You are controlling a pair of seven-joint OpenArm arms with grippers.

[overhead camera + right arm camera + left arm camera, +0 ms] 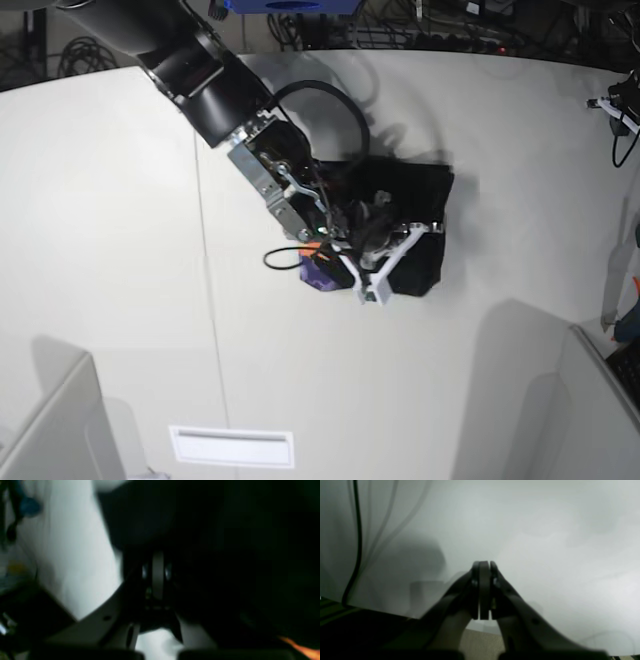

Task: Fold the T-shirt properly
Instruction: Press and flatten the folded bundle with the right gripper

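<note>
The T-shirt lies bunched as a small black bundle in the middle of the white table. A bit of its purple and orange print shows at the bundle's near left corner. My right gripper reaches down into the bundle. In the right wrist view its jaws are shut, with black cloth wrapping round the fingertips, and an orange patch shows at the lower right. My left gripper is shut with nothing in it, over bare white table. It shows only in part at the right edge of the base view.
A black cable hangs at the left of the left wrist view. Grey panels stand at the near left and near right corners. A white label lies near the front edge. Cables and gear line the far edge.
</note>
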